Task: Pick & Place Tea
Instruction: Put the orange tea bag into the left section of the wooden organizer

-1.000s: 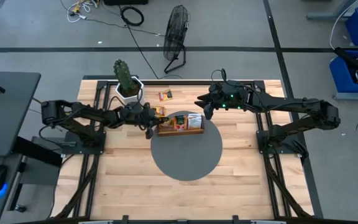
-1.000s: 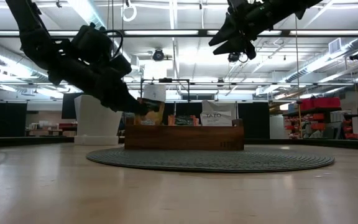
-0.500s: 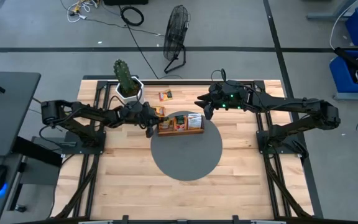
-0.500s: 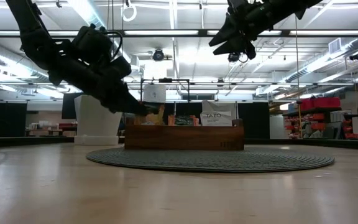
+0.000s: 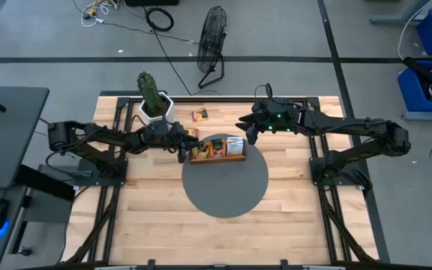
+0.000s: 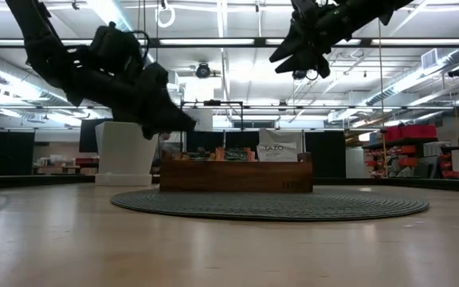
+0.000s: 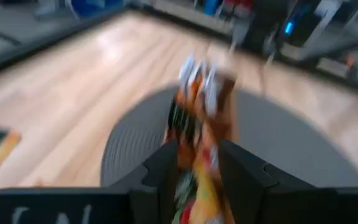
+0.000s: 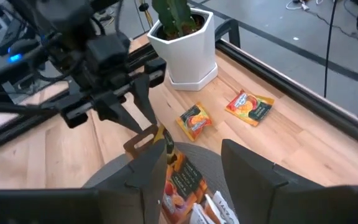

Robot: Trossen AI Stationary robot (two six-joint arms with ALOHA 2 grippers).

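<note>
The left gripper (image 5: 182, 147) is hovering at the tray's (image 5: 217, 157) left end, fingers apart. Tea (image 5: 217, 147) is standing in the tray; two sachets (image 8: 193, 119) are lying beyond it. The right gripper (image 5: 247, 132), open, is waiting above. A low pass risks toppling sachets.

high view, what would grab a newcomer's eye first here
The brown wooden slotted tray stuffed with tea sachets sits at the far edge of a round grey mat, the left gripper at its end. The right gripper hangs open above it, and a green cactus in a white pot stands beyond.
</note>
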